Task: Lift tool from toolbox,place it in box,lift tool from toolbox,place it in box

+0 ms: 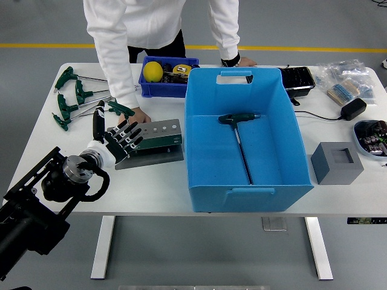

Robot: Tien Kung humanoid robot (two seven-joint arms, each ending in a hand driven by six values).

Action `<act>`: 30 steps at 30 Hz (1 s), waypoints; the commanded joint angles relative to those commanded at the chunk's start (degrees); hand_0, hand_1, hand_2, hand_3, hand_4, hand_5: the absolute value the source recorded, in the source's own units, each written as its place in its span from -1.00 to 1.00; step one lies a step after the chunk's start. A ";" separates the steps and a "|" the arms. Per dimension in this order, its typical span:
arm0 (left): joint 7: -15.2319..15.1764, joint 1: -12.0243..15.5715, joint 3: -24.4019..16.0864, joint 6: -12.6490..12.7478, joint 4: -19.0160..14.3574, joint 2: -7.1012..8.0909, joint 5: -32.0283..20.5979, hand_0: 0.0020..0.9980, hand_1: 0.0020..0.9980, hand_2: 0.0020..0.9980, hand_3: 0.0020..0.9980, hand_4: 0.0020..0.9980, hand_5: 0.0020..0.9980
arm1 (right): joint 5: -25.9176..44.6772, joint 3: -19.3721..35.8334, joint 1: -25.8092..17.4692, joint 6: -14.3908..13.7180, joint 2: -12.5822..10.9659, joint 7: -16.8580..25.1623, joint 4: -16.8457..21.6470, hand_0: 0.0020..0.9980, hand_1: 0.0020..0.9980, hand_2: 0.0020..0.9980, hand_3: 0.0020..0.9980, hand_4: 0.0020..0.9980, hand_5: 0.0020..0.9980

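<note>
Head view. One green T-handle hex key (240,142) lies on the floor of the blue box (205,175); first transfer judged done. Left hand (112,144) hovers at the left end of the grey tool holder (151,140), fingers spread, holding nothing. More T-handle keys (75,99) lie loose at the table's far left. A person's hand (139,116) rests on the table just behind the holder. Second lift and placement judged outstanding. Right arm not in view.
</note>
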 joint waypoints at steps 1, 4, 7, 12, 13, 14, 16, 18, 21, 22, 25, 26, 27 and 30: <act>-0.10 -0.29 0.07 -0.07 0.30 -0.04 -0.13 -0.35 -0.09 0.32 0.65 0.94 1.00 | -0.07 0.02 0.02 0.00 -0.01 -0.01 0.00 0.32 0.31 0.45 0.13 0.63 0.51; -0.61 -1.58 0.28 -0.34 1.74 -0.25 -0.78 -0.35 -0.09 0.32 0.65 0.94 1.00 | -0.23 0.11 0.08 0.03 -0.07 -0.04 0.02 0.32 0.31 0.45 0.13 0.63 0.51; -1.26 -2.76 0.39 -0.36 2.59 -0.45 -1.72 -0.33 -0.08 0.32 0.62 0.94 1.00 | -0.31 0.13 0.20 0.01 -0.09 -0.06 0.04 0.32 0.31 0.45 0.13 0.63 0.51; -2.34 -3.17 -0.57 -0.24 1.16 -0.74 -3.22 -0.26 -0.06 0.30 0.52 0.94 1.00 | -0.10 0.06 0.15 0.00 -0.07 -0.01 0.03 0.32 0.31 0.45 0.13 0.63 0.51; -2.70 -3.11 -0.89 -0.18 0.74 -0.80 -3.72 -0.26 -0.06 0.30 0.52 0.94 1.00 | -0.03 0.03 0.13 -0.01 -0.05 0.00 0.02 0.32 0.31 0.45 0.13 0.63 0.51; -2.96 -3.06 -1.18 -0.14 0.35 -0.85 -4.18 -0.26 -0.06 0.30 0.52 0.94 1.00 | 0.01 0.03 0.11 -0.02 -0.03 0.00 0.00 0.32 0.31 0.45 0.13 0.63 0.51; -3.27 -2.99 -1.58 -0.18 -0.44 -0.80 -5.02 -0.26 -0.06 0.30 0.52 0.94 1.00 | -0.05 0.06 0.08 -0.01 -0.02 -0.03 -0.01 0.32 0.31 0.45 0.13 0.63 0.51; -3.47 -2.94 -1.86 -0.16 -1.43 -0.68 -5.89 -0.19 -0.03 0.30 0.39 0.94 1.00 | -0.17 0.09 0.06 0.03 -0.03 -0.07 -0.01 0.32 0.31 0.45 0.13 0.63 0.51; -4.10 -2.82 -2.34 0.25 -3.57 -0.47 -7.18 -0.19 -0.03 0.30 0.39 0.94 1.00 | -0.39 0.19 0.02 0.05 -0.01 -0.14 -0.02 0.32 0.31 0.45 0.13 0.63 0.51; -4.33 -2.78 -2.49 0.39 -4.30 -0.40 -7.56 -0.19 -0.03 0.30 0.39 0.94 1.00 | -0.42 0.19 0.02 0.06 -0.01 -0.15 -0.02 0.32 0.31 0.45 0.13 0.63 0.51; -4.79 -2.72 -2.96 1.40 -7.22 0.00 -8.37 -0.13 0.03 0.29 0.24 0.92 1.00 | -0.38 0.20 -0.02 0.05 0.00 -0.13 -0.03 0.32 0.31 0.45 0.13 0.63 0.51; -4.66 -2.72 -3.11 1.79 -8.05 0.10 -8.30 -0.13 0.03 0.29 0.24 0.92 1.00 | -0.37 0.20 -0.02 0.05 0.00 -0.12 -0.03 0.32 0.31 0.45 0.13 0.63 0.51; -4.42 -2.73 -3.27 2.18 -8.85 0.20 -8.09 -0.13 0.03 0.29 0.24 0.92 1.00 | -0.36 0.20 -0.03 0.04 0.01 -0.11 -0.03 0.32 0.31 0.45 0.13 0.63 0.51; -3.84 -3.13 -3.78 3.31 -12.51 0.69 -7.80 -0.09 0.08 0.28 0.15 0.89 1.00 | -0.09 0.12 -0.03 -0.02 0.00 0.01 -0.02 0.32 0.31 0.45 0.13 0.63 0.51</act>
